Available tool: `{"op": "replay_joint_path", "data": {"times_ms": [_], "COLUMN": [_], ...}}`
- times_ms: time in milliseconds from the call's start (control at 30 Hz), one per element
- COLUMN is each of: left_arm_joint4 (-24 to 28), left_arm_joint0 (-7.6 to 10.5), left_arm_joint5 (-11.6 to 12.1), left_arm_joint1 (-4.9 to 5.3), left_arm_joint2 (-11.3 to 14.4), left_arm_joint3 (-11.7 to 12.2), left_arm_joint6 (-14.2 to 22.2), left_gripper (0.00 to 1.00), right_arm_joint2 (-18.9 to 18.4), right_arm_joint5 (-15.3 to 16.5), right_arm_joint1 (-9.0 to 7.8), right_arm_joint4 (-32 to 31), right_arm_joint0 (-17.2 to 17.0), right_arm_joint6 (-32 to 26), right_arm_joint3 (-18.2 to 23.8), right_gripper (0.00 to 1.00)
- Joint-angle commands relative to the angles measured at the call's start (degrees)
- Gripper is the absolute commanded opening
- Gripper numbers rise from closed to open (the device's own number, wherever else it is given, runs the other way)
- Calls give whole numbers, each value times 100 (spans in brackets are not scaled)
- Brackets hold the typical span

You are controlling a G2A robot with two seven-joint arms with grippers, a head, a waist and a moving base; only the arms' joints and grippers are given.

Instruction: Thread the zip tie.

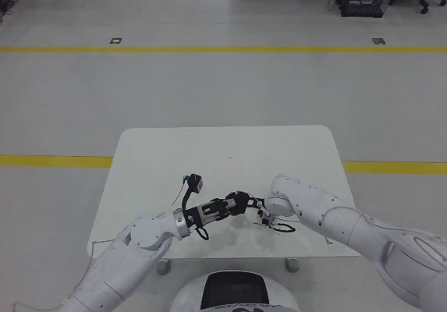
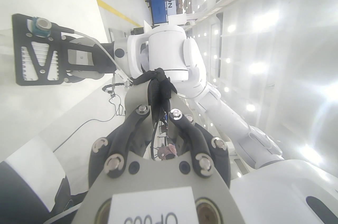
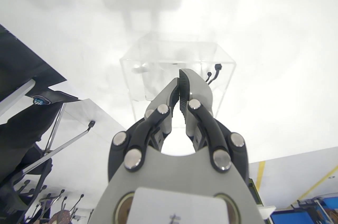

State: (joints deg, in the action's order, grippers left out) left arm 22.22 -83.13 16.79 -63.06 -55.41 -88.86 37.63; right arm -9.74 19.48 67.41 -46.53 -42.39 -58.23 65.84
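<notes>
Over the front middle of the white table (image 1: 223, 152) the two arms meet. My left gripper (image 1: 243, 201) is shut on a black zip tie (image 2: 148, 76); a short black strip sticks out past its fingertips. My right gripper (image 1: 267, 221) sits just beside it, nearer the table's front edge. In the right wrist view the right gripper (image 3: 180, 78) is shut, pads pressed together with nothing visible between them. Two thin black tie ends (image 3: 217, 67) show past one finger; I cannot tell whether they are held. A thin black loop (image 1: 284, 228) hangs by the right gripper.
A clear plastic box (image 3: 148, 61) stands just beyond the right gripper's fingertips. The right arm's wrist (image 2: 158, 51) and its black camera plate (image 2: 39, 51) are close in front of the left gripper. Yellow floor lines run beyond the table.
</notes>
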Motion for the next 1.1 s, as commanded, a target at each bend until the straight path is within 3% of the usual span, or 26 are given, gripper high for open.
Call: {"op": "replay_joint_path", "data": {"times_ms": [0,200,367,400,433,467,600,1067], "left_arm_joint4": [0,0,0,0,0,0,0,0], "left_arm_joint0": [0,0,0,0,0,0,0,0], "left_arm_joint5": [0,0,0,0,0,0,0,0], "left_arm_joint1": [0,0,0,0,0,0,0,0], "left_arm_joint2": [0,0,0,0,0,0,0,0], "left_arm_joint3": [0,0,0,0,0,0,0,0], "left_arm_joint6": [0,0,0,0,0,0,0,0], "left_gripper": [0,0,0,0,0,0,0,0], "right_arm_joint2": [0,0,0,0,0,0,0,0], "right_arm_joint5": [0,0,0,0,0,0,0,0], "right_arm_joint1": [-79,-316,-389,-393,-394,-393,-370,-35], "right_arm_joint4": [-19,-80,8,47,74,110,203,278], "right_arm_joint0": [1,-13,-27,-19,-12,5,76,2], "right_arm_joint6": [28,75,23,-7,-65,-124,-258,-273], "right_arm_joint3": [118,447,505,516,525,539,527,72], "right_gripper": [0,0,0,27,36,37,35,32]}}
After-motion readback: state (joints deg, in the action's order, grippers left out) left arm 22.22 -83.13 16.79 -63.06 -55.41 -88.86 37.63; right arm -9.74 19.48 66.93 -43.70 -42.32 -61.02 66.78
